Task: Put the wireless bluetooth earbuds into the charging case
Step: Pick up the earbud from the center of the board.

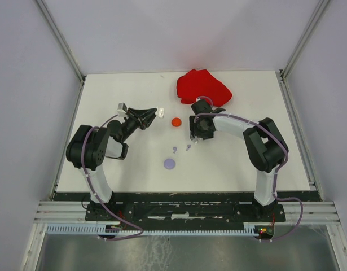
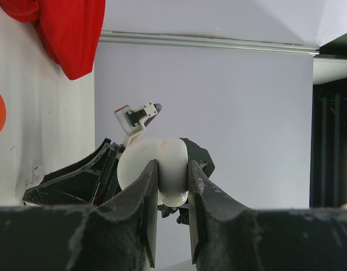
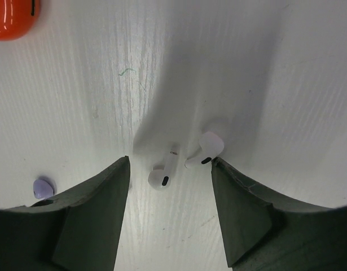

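The right fingers stand open low over the worktop, straddling two white earbuds that lie nearly touching, so closing could pinch both or flick one away sideways. The left fingers are clamped shut on the white charging case, well to the left; an earbud gripped crooked would likely jam at its socket rather than seat.

Your left arm reaches forward and toward the middle with its wrist rolled onto its side, and your left pincer is clamped tight on a white case. Your right arm bends in from the right, wrist tipped downward. Your right pincer hangs low over the counter, jaws parted.
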Robot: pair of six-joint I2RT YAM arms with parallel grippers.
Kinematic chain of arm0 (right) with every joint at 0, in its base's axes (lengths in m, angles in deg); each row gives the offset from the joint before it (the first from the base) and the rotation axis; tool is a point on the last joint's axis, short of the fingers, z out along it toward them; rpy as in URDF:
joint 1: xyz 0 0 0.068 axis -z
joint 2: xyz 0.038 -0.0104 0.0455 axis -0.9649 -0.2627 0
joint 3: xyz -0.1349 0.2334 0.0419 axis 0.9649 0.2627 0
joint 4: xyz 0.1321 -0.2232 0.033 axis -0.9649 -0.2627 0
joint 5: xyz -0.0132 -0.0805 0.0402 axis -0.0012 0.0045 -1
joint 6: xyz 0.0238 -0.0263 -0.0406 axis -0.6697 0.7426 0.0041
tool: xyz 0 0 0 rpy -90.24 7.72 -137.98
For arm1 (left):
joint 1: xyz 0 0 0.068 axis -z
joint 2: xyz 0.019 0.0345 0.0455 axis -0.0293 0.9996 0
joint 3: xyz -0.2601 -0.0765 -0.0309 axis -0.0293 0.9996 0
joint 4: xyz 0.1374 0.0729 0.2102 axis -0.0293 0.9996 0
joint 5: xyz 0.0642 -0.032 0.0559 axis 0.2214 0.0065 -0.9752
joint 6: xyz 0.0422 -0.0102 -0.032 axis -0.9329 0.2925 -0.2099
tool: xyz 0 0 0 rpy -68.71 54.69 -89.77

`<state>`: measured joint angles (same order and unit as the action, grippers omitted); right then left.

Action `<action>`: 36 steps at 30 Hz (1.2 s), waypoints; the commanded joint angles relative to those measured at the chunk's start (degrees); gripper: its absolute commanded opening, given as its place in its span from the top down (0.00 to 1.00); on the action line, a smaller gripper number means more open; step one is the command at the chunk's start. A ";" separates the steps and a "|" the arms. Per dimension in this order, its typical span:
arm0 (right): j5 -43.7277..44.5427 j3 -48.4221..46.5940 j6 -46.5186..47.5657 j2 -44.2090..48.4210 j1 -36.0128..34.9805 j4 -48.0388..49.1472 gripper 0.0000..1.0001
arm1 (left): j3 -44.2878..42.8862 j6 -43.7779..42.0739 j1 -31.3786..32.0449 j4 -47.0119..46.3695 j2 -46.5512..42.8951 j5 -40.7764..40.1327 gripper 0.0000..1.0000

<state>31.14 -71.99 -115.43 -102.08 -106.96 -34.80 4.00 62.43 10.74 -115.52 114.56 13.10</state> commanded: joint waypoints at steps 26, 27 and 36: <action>6.01 -9.30 8.63 -3.31 1.32 -5.74 0.37 | -0.89 0.87 -0.67 -4.42 -0.48 1.38 0.97; 6.09 -9.73 9.14 -3.59 1.32 -6.32 0.38 | -1.04 0.90 -0.65 -4.52 -0.39 1.38 0.97; 6.84 -12.86 12.44 -6.32 1.16 -9.73 0.46 | -1.37 0.96 -0.66 -4.38 -0.17 1.38 0.97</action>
<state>36.18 -81.89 -105.42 -107.26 -105.78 -42.08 4.20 62.43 10.37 -115.65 114.58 13.43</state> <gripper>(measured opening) 0.548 0.297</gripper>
